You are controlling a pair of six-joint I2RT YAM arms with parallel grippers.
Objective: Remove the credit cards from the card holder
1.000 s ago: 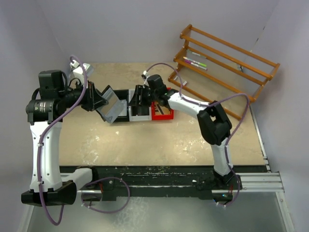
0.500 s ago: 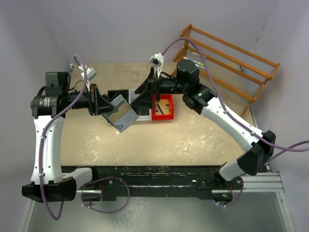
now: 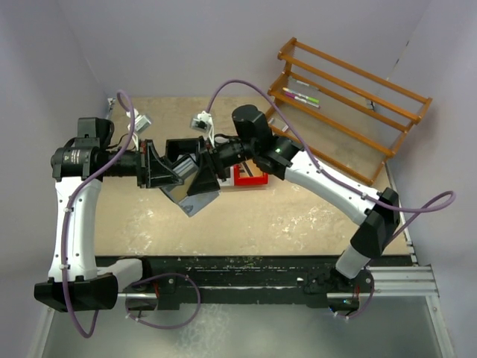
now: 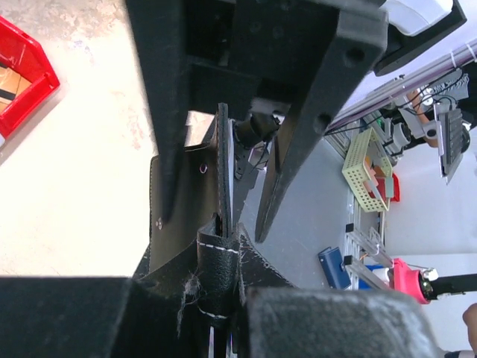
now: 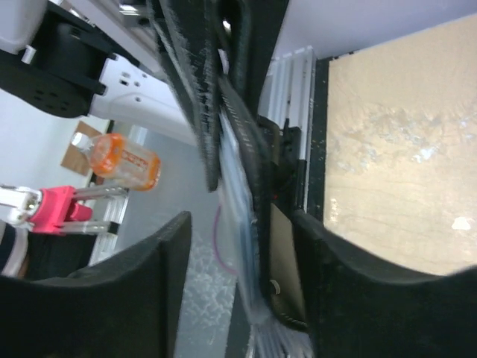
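So your left gripper (image 3: 162,170) is clamped on the bottom of the black wallet (image 4: 186,224), holding it up off the table (image 3: 283,216), right in front of the black tray (image 3: 253,179). The grey-blue cards (image 3: 192,198) are poking out of it. Your right gripper (image 3: 205,177) is spread wide, with a finger on either side of the wallet's card end. It's not pinching anything as far as I can tell.

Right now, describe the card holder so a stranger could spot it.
Look above the middle of the tan table. Pinched in the left gripper is the card holder: a black leather fold with white stitching and a small round snap, unlike the red tray resting on the table.
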